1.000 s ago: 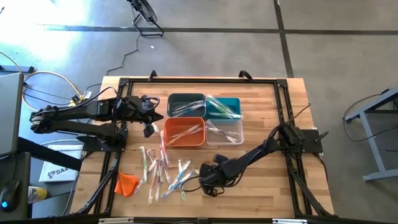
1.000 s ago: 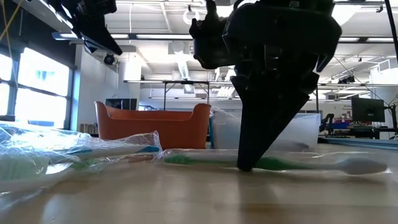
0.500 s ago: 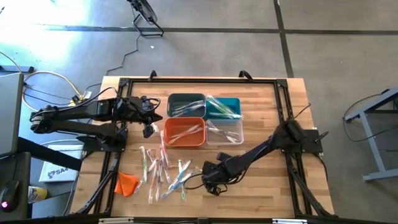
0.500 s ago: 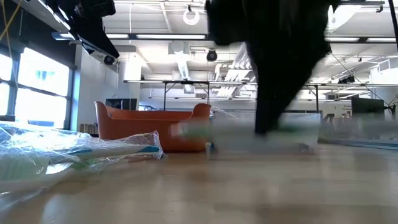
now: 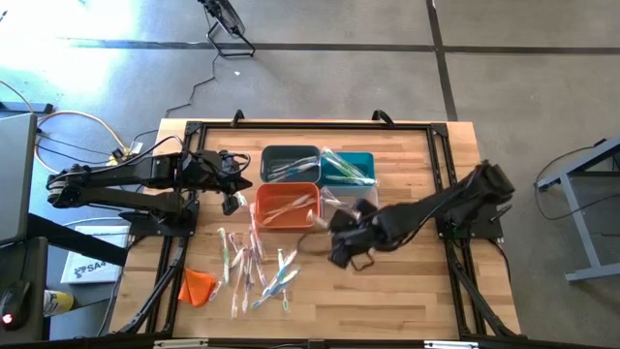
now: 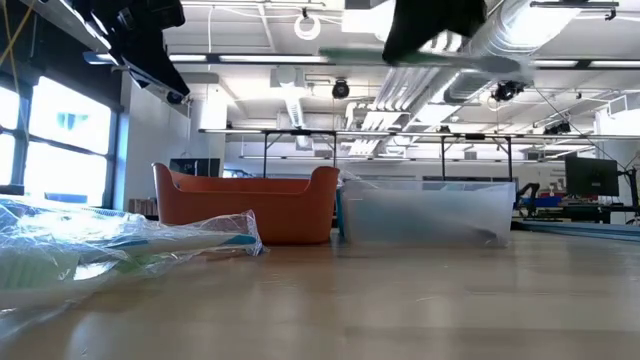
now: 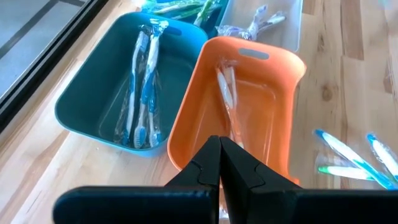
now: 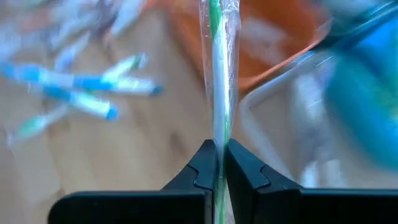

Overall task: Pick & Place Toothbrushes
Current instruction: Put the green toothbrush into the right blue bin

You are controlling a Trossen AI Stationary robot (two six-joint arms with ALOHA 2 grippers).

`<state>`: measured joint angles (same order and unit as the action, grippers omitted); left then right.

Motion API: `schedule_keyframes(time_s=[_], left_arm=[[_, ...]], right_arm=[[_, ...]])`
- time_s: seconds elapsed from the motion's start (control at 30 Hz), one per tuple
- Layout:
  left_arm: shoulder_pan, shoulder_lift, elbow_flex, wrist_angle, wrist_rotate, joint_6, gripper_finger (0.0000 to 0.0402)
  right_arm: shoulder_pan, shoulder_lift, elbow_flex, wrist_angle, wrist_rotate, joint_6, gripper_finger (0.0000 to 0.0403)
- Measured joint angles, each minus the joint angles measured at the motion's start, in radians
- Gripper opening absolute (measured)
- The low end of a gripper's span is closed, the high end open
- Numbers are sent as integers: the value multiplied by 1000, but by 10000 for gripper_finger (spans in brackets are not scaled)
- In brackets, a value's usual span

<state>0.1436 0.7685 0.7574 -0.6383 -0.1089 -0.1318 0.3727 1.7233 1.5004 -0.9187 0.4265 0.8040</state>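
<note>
My right gripper (image 5: 334, 237) hangs above the table at the near edge of the orange bin (image 5: 287, 206) and the clear bin (image 5: 351, 204), shut on a green-handled toothbrush (image 8: 217, 74) in a clear wrapper. In the low view it sits high at the picture's top (image 6: 432, 30). Several wrapped toothbrushes (image 5: 257, 271) lie loose on the wood near the front. More lie in the dark grey bin (image 7: 140, 74), the teal bin (image 5: 349, 167), the orange bin and the clear bin. My left gripper (image 7: 219, 142) is shut, holds nothing and hovers left of the orange bin (image 7: 249, 106). My right gripper pinches the green toothbrush's handle (image 8: 217, 140) through its wrapper between the two fingers. The stick runs straight out past the fingertips (image 8: 204, 155) over the orange bin's rim. It is lifted clear of the table.
The four bins stand in a two-by-two block at the table's middle, toward the far edge. A small orange cloth lump (image 5: 197, 285) lies at the near left corner. Bare wood (image 5: 407, 291) stretches over the near right part of the table.
My right gripper, shut on the green toothbrush that lay on the table, has risen and swung from the near side toward the far edge, up to the bins. The toothbrush has gone from flat on the wood to lifted clear.
</note>
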Motion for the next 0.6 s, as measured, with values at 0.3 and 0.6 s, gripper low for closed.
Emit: schedule_keyframes(time_s=[0.3,0.6], left_arm=[[0,0,0,34,-11,24,0],[0,0,0,133,-13,34,0]], right_arm=[[-142,-128,1,-33,127,-125,10],[-300,-138,1,-94,54,-353,10]])
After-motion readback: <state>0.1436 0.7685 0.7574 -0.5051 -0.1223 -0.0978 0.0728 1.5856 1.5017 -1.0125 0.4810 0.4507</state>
